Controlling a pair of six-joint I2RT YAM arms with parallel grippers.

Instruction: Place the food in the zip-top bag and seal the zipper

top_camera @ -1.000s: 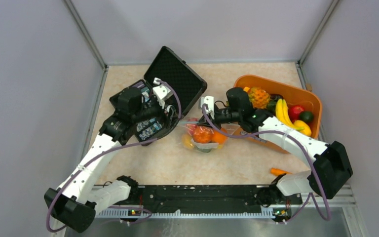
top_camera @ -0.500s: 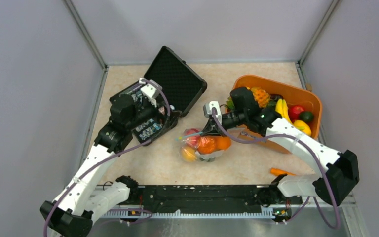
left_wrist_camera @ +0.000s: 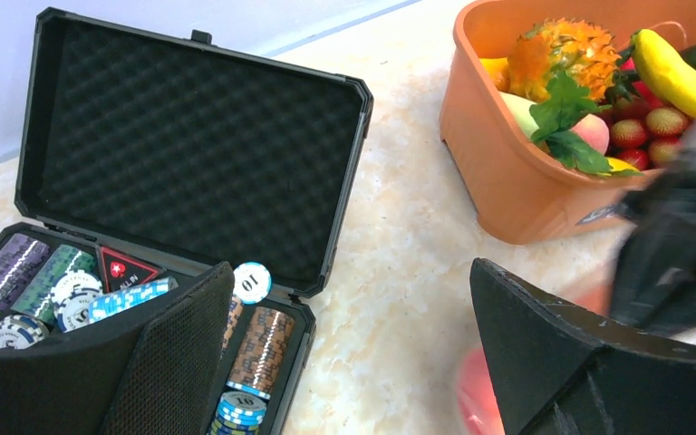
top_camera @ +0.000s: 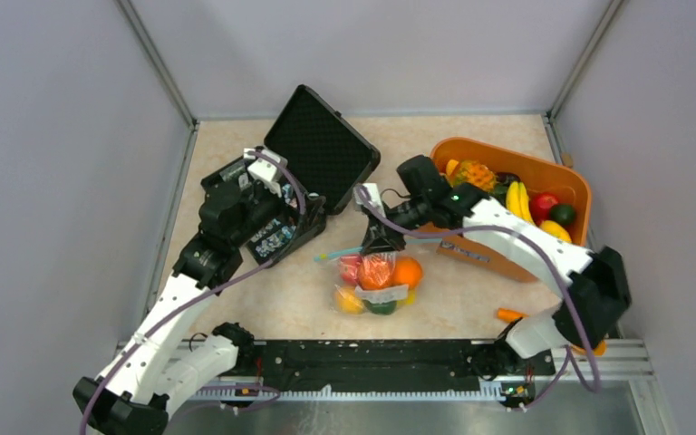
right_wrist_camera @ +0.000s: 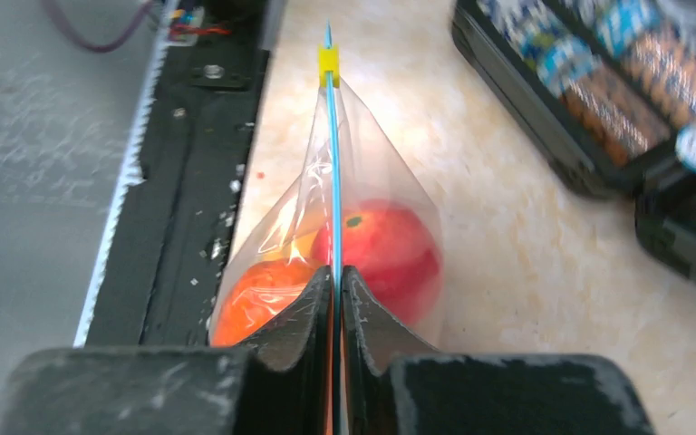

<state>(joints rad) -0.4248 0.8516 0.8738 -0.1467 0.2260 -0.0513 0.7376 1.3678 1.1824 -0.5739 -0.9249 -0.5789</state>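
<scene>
Two matte black fingers (right_wrist_camera: 304,317) of the right gripper (right_wrist_camera: 336,276) are pressed together on the zipper (right_wrist_camera: 331,163), a thin teal ridge along the mouth edge of the zip-top bag (right_wrist_camera: 376,172) that ends in a small yellow tab (right_wrist_camera: 328,62). The clear, glossy film is drawn up into a tent shape under the grip, and the bag's lower part rests on the beige marbled table (top_camera: 471,299) between the two arms. The food (top_camera: 376,272) sits inside it as smooth rounded pieces: a red one (right_wrist_camera: 390,249) and an orange one (right_wrist_camera: 258,290), plus yellow and green pieces lower down, partly behind a white label patch (top_camera: 382,293).

The left gripper (left_wrist_camera: 352,299) hangs over the open black case (left_wrist_camera: 190,136) with its fingers spread wide and nothing between them. The case lid is lined with dimpled foam, and ridged poker chips (left_wrist_camera: 254,281) lie in rows in the tray.

To the right stands the orange basket (left_wrist_camera: 498,172) — rounded moulded plastic. It holds a knobbly pineapple (left_wrist_camera: 571,54) and a smooth yellow banana (left_wrist_camera: 680,72). An orange carrot-like stick (top_camera: 515,315) lies on the table near the right arm's base.
</scene>
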